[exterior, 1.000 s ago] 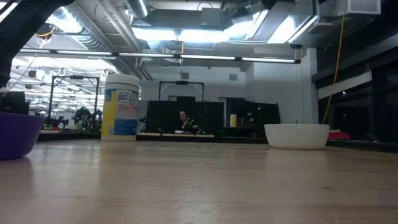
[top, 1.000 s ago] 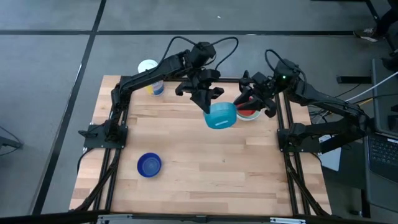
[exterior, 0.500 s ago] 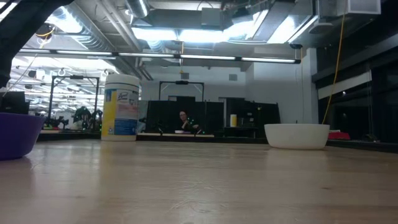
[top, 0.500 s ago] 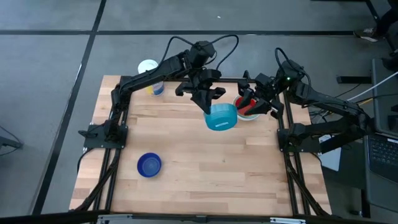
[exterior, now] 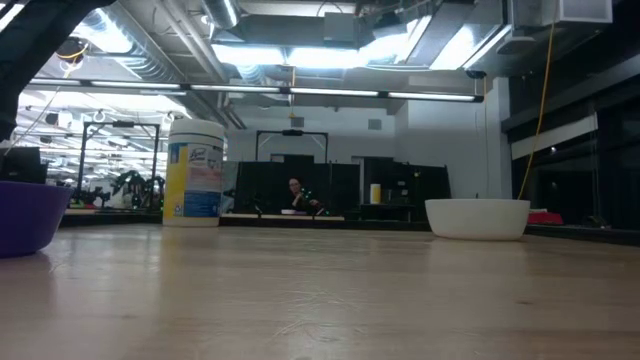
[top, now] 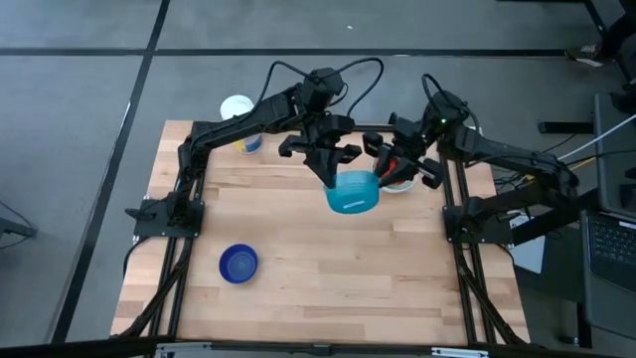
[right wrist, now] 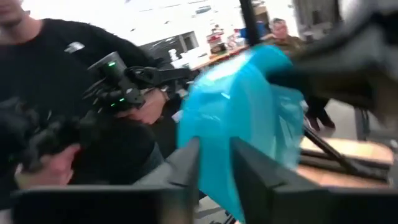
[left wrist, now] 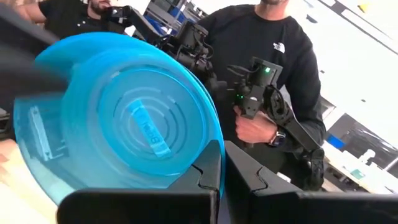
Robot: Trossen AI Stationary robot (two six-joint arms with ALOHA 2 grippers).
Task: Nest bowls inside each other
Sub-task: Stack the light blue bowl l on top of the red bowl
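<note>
Behind light blue bowl (top: 353, 191), white bowl (top: 398, 173) half-hidden.

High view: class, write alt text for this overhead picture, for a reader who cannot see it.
Seen from above, the left gripper holds a light blue bowl over the far middle of a wooden table, while the right gripper reaches in beside it. A dark blue bowl sits alone nearer the front left, and a white container stands at the far left corner.

grey floor (top: 79, 149), ceiling lights (exterior: 290, 55), perhaps desks
</note>
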